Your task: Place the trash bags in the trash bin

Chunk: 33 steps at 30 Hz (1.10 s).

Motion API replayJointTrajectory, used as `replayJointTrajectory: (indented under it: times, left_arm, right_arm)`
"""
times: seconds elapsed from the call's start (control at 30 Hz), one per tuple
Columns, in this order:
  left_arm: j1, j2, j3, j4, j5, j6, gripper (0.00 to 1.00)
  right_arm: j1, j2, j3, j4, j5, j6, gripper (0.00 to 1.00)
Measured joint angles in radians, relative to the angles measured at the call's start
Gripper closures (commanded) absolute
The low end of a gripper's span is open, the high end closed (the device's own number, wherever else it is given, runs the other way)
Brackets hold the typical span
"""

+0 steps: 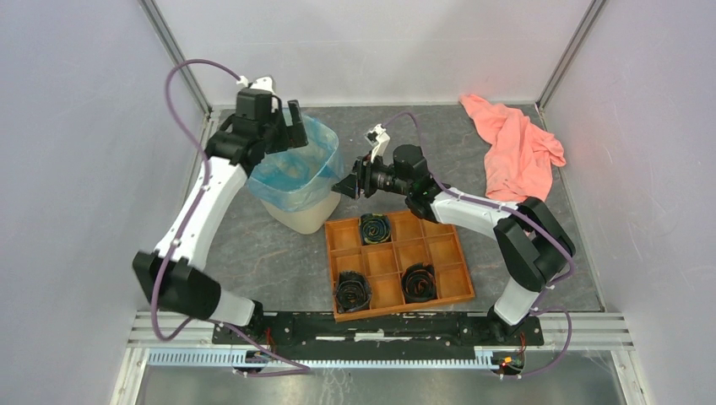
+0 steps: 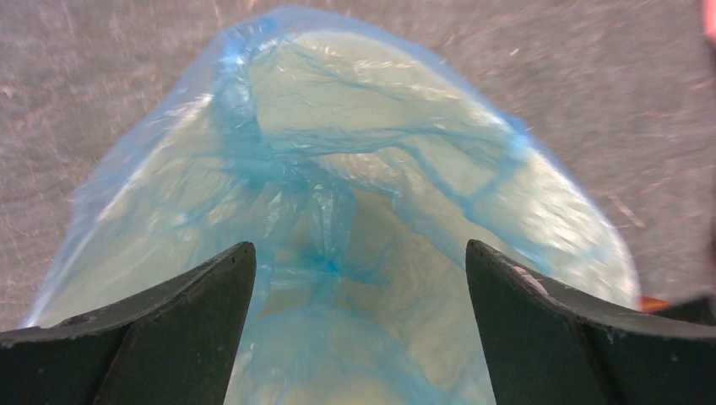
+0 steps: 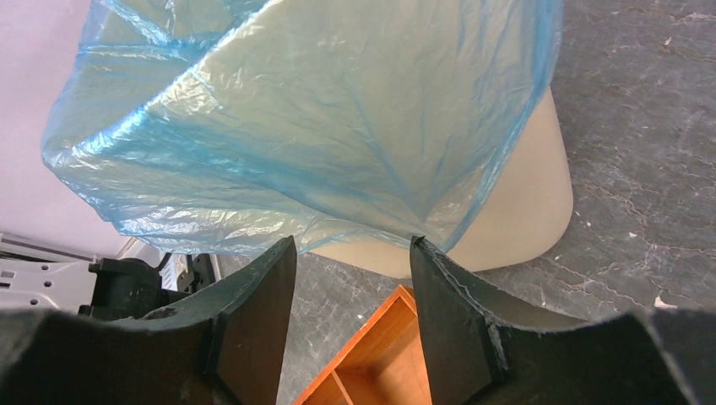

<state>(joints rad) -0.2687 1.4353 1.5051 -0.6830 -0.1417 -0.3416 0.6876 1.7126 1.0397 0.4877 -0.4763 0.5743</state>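
Tabletop (image 1: 262,253): trash bag (image 1: 297,169) drapes bin (image 1: 309,216) rim; left claw (image 2: 359,253) and right claw (image 3: 353,245) released.

Orange tray (image 1: 443,251) holds apparently three black rolls (image 1: 375,228).

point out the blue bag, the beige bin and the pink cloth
translucent light-blue plastic film bag (image 1: 291,173): top external view, sagging film in its middle
cream-beige plastic wastebasket (image 3: 523,211): right wrist view, bare side wall
salmon-pink cloth (image 1: 517,150): top external view, crumpled middle
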Motion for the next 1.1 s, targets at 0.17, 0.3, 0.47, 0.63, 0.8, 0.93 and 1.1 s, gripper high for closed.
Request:
replayJointTrajectory:
  times: [0.17, 0.3, 0.47, 0.63, 0.8, 0.93, 1.1]
  left_arm:
    - [0.0, -0.134, 0.027, -0.011, 0.102, 0.007, 0.0]
    - [0.0, -0.211, 0.006, 0.013, 0.185, 0.021, 0.0]
    - [0.0, -0.316, -0.114, 0.084, 0.284, 0.021, 0.0]
    - [0.0, -0.385, -0.199, 0.145, 0.32, 0.021, 0.0]
    - [-0.002, -0.463, -0.262, 0.206, 0.302, 0.023, 0.0]
    - [-0.035, -0.504, -0.28, 0.238, 0.276, 0.033, 0.0]
    - [-0.091, -0.506, -0.286, 0.264, 0.251, 0.037, 0.0]
  right_arm:
    - [0.009, 0.0, 0.001, -0.013, 0.032, -0.013, 0.38]
    - [0.009, -0.003, 0.001, -0.063, 0.085, -0.051, 0.29]
    - [0.009, -0.019, 0.001, -0.12, 0.149, -0.102, 0.24]
    - [0.009, -0.028, 0.008, -0.185, 0.211, -0.145, 0.19]
    - [0.01, -0.031, 0.009, -0.217, 0.254, -0.158, 0.16]
    - [0.027, -0.031, 0.009, -0.216, 0.282, -0.156, 0.15]
    - [0.08, 0.011, 0.024, -0.151, 0.304, -0.125, 0.11]
